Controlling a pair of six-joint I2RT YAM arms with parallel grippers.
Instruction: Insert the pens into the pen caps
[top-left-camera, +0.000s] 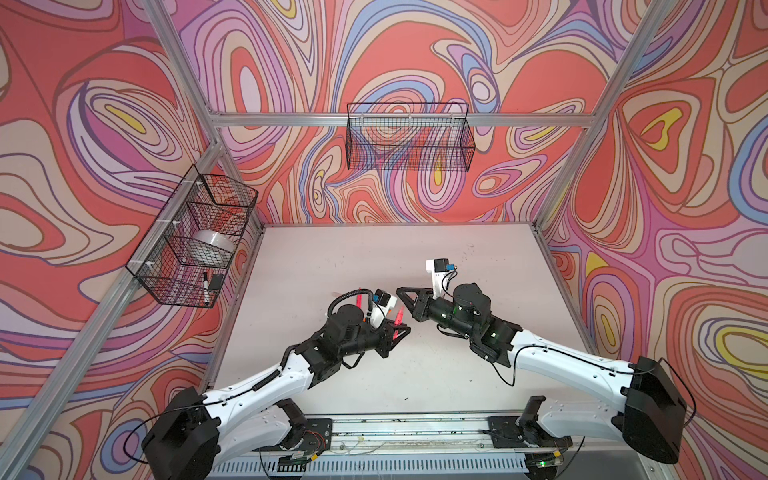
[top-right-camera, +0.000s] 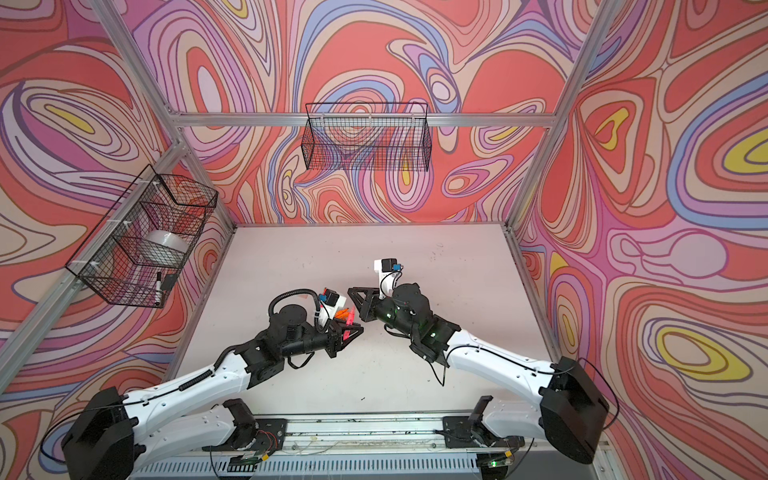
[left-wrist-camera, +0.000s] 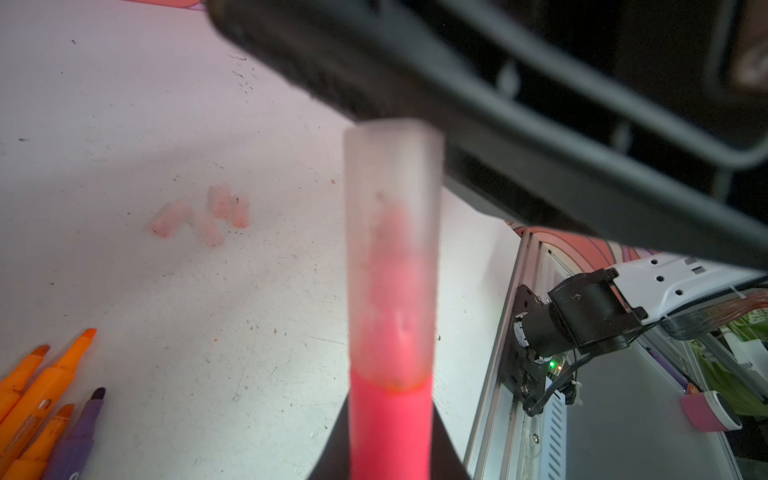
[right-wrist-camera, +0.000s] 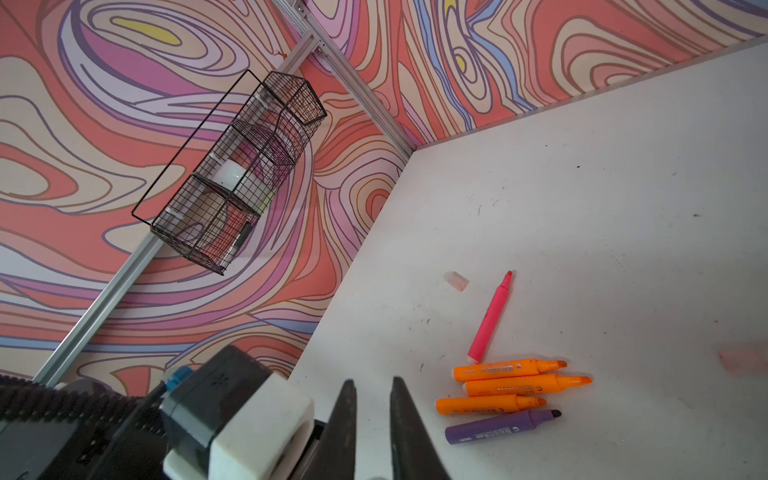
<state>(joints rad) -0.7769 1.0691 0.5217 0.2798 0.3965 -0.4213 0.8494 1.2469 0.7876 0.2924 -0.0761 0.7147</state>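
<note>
My left gripper (left-wrist-camera: 390, 457) is shut on a pink-red pen (left-wrist-camera: 390, 428) that carries a translucent pen cap (left-wrist-camera: 392, 249) over its tip. In both top views this gripper (top-left-camera: 403, 331) (top-right-camera: 358, 329) hovers mid-table. My right gripper (top-left-camera: 400, 289) (top-right-camera: 351, 289) (right-wrist-camera: 374, 380) hangs just beyond the cap, with its jaws drawn together and nothing between them. On the table lie a second pink-red pen (right-wrist-camera: 490, 320), three orange pens (right-wrist-camera: 507, 370) and a purple pen (right-wrist-camera: 498, 428). One loose cap (right-wrist-camera: 456, 280) lies near them, and several more caps (left-wrist-camera: 203, 216) lie in a cluster.
A wire basket (top-left-camera: 195, 241) on the left wall holds a white bowl (top-left-camera: 214, 245) and a black-and-white marker (top-left-camera: 205, 286). Another wire basket (top-left-camera: 409, 137) hangs on the back wall. An aluminium rail (top-left-camera: 415, 428) runs along the table's front edge.
</note>
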